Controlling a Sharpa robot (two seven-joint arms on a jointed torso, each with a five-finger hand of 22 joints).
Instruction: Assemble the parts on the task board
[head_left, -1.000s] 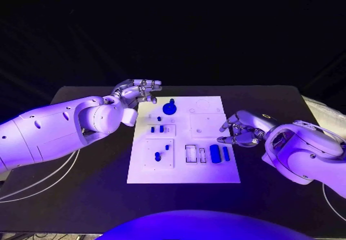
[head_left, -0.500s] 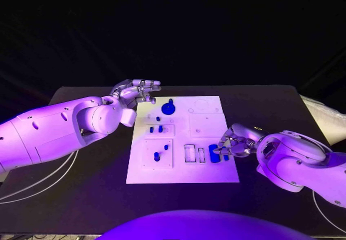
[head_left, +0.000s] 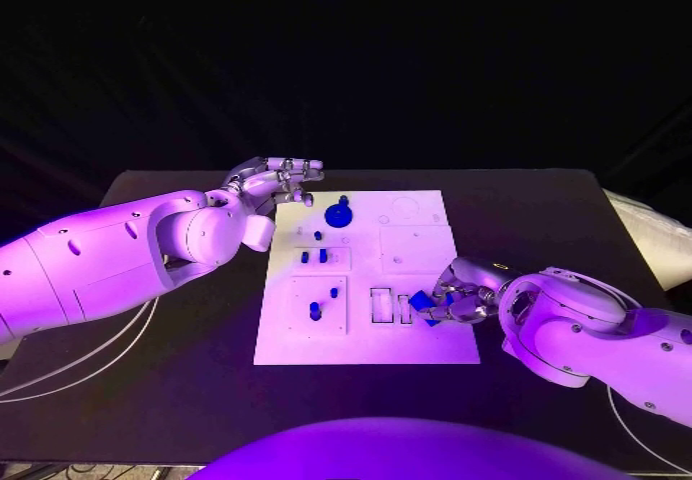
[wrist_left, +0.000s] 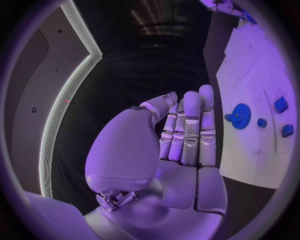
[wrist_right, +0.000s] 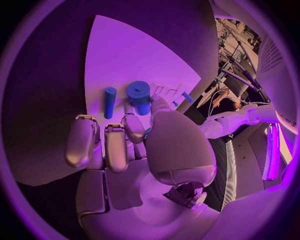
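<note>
The white task board (head_left: 411, 345) lies mid-table. My right hand (head_left: 459, 295) rests at its right edge, near the front. Thumb and a finger pinch a thick blue peg (head_left: 421, 300) (wrist_right: 139, 95), which stands tilted up off the board. A thin blue peg (wrist_right: 109, 102) lies beside it. A blue gear (head_left: 339, 215) (wrist_left: 240, 116) sits at the board's far left. Small blue pieces (head_left: 304, 257) stand in the left-hand plates. My left hand (head_left: 274, 180) (wrist_left: 181, 135) hovers off the board's far left corner, its fingers straight and holding nothing.
Two empty rectangular slots (head_left: 381, 305) lie just left of the pinched peg. More small blue pieces (head_left: 315, 313) stand in the front left plate. Black table (head_left: 173, 400) surrounds the board. A pale object (head_left: 656, 240) lies at the table's right edge.
My right hand has moved left onto the board's right edge and closed on the thick blue peg, tipping it up from lying flat. The left hand has not moved.
</note>
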